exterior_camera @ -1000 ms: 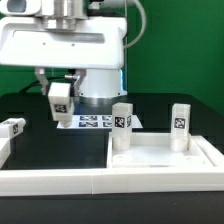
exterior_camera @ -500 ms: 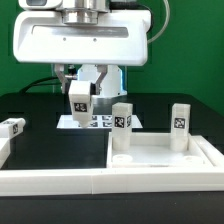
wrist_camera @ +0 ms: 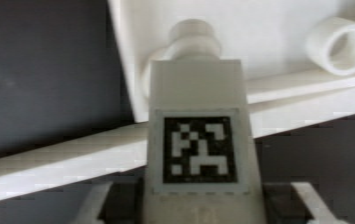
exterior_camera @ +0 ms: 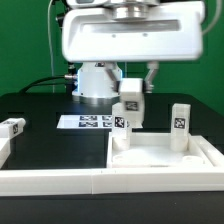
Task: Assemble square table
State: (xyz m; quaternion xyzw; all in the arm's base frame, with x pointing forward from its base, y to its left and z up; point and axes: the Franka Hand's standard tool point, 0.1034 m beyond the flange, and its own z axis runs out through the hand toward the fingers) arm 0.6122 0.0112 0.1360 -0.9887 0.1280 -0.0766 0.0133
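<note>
Now, from the front: the long white border rail runs along the near edge of the square slab. The slab is a flat white plastic tray with a raised rim, smooth and faintly glossy. At the slab's far rim two short block legs stand upright, the left leg on the exterior view's left and the right leg on its right. Each is a squared white post with a black-and-white tag on its face. A fourth leg lies on the black table, well apart from the slab on the exterior view's left.

Above the slab's far rim the gripper has its jaws closed narrowly on the held leg. That leg hangs clear of the slab, seemingly close over the left leg, though how far apart in depth they are I cannot tell. The wrist view shows a rounded peg at the held leg's tip and a ring-shaped socket moulded into the slab off to one side of it. Beyond the slab lies the flat marker board.

The likely trouble is a collision: brought down where it hangs, the held leg could knock the left leg over. The peg is also not lined up with the socket, so it could land on the flat plastic or go in crooked. Smooth plastic may also twist in a two-finger pinch.
</note>
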